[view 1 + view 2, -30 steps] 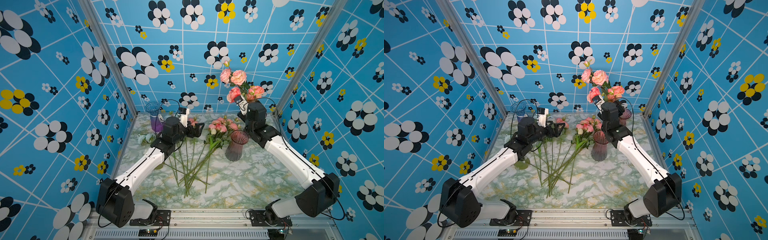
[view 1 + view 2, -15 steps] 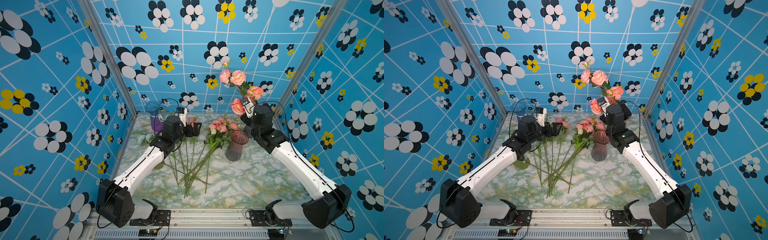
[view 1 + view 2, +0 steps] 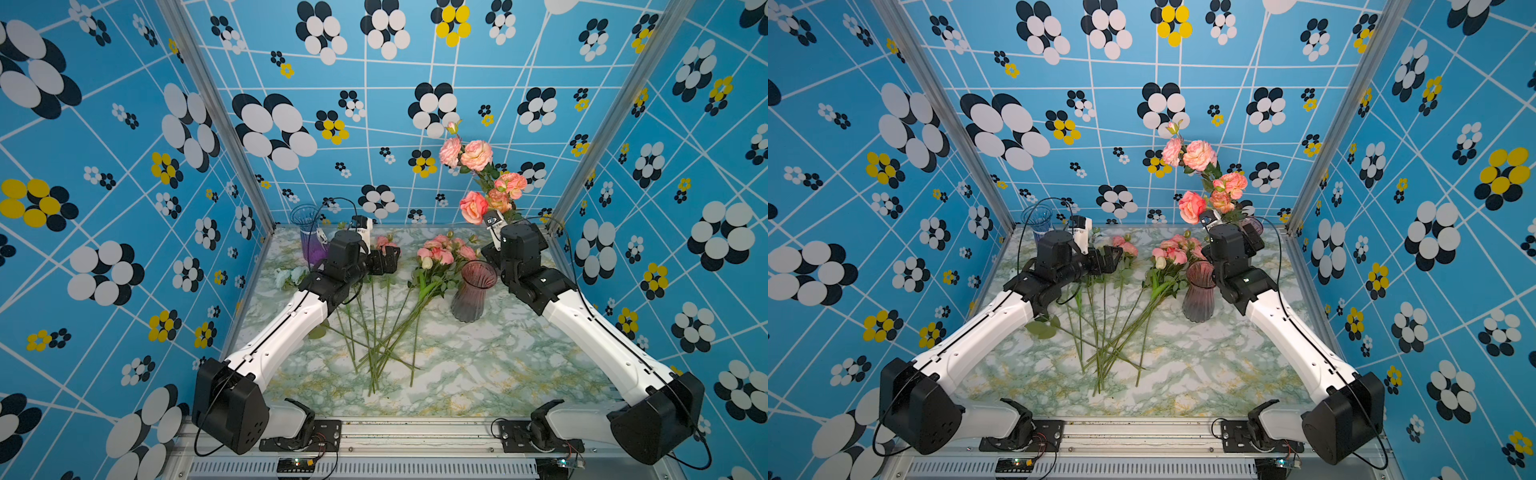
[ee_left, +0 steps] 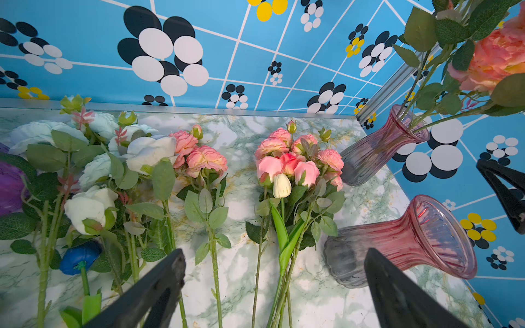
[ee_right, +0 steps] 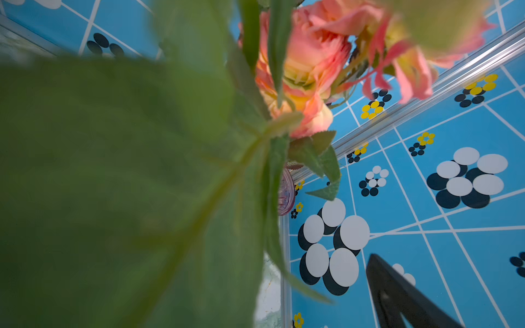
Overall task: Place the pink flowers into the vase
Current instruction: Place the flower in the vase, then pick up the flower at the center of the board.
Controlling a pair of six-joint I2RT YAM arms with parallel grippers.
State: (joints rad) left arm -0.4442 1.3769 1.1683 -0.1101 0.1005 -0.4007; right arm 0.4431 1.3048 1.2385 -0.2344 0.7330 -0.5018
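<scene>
Tall pink flowers (image 3: 478, 166) stand in a pink glass vase (image 4: 377, 150) in the back right corner. My right gripper (image 3: 525, 237) is beside their leaves; one of its fingers (image 5: 403, 298) stands wide aside, open, the other hidden behind a leaf. More pink flowers (image 4: 295, 159) lie in a bunch on the table, and a smaller pink stem (image 4: 199, 156) lies left of them. A second, empty pink-to-grey vase (image 3: 473, 295) stands just right of the bunch. My left gripper (image 4: 272, 255) hangs open over the lying stems, holding nothing.
White flowers (image 4: 93, 170) and a small blue flower (image 4: 81, 255) lie at the left beside the pink stem. A purple-filled glass vase (image 3: 309, 241) stands in the back left corner. Patterned blue walls close the table on three sides.
My right gripper has opened and shifted right and down, off the tall pink stems, which now stand in the corner vase. The lowest bloom sank a little. The left arm barely moved.
</scene>
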